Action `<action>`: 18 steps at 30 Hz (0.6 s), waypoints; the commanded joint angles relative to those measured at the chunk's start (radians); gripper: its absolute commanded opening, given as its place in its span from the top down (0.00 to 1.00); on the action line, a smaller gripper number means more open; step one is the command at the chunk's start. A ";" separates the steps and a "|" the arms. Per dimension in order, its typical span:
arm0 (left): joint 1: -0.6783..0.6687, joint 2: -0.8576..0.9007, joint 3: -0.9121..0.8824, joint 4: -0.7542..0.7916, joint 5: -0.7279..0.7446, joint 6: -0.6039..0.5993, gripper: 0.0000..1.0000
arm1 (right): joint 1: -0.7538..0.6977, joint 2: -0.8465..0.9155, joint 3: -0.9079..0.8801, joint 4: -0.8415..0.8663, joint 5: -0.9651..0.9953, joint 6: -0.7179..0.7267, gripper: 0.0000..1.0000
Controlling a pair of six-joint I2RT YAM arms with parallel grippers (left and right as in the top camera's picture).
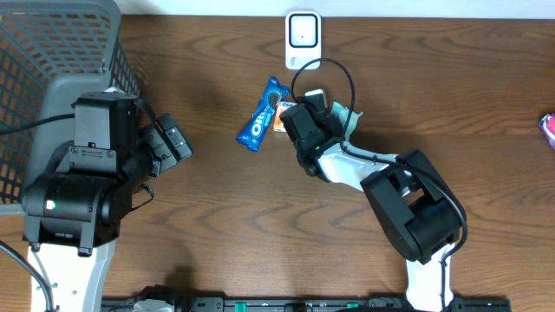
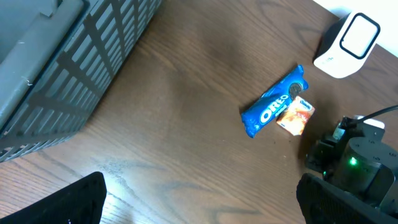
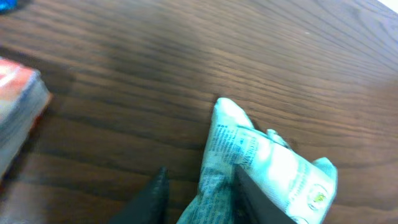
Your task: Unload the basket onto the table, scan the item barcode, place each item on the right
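At mid-worktop, the right pincer [image 3: 200, 180] is partly open at one end of a crumpled pale green packet [image 3: 280, 168]. One dark finger sits over the packet, the other off to its left, and its far end fans out past them over the wood. Cannot tell whether the packet is lifted clear of the worktop [image 1: 434, 78]. From overhead, the packet pokes out beside the right wrist, near the white scanner [image 1: 303, 35] but apart from it. Just left of that wrist lie a blue Oreo pack [image 1: 263, 114] and a small orange packet [image 1: 279, 122], the two side by side and touching or nearly so. The left pincer [image 2: 205, 211] is well away at the left, its fingers spread wide with nothing between them, next to the grey mesh basket [image 1: 52, 43]. A pink item [image 1: 548, 128] sits at the far right edge.
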 commanded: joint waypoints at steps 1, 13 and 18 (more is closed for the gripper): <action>0.005 0.003 0.007 -0.003 -0.013 0.002 0.02 | -0.007 0.026 -0.005 -0.024 -0.009 0.005 0.83; 0.005 0.003 0.007 -0.003 -0.013 0.002 0.02 | -0.034 -0.044 0.008 -0.138 0.070 0.005 0.51; 0.005 0.003 0.007 -0.003 -0.013 0.002 0.02 | -0.091 -0.039 0.006 -0.215 -0.002 0.025 0.55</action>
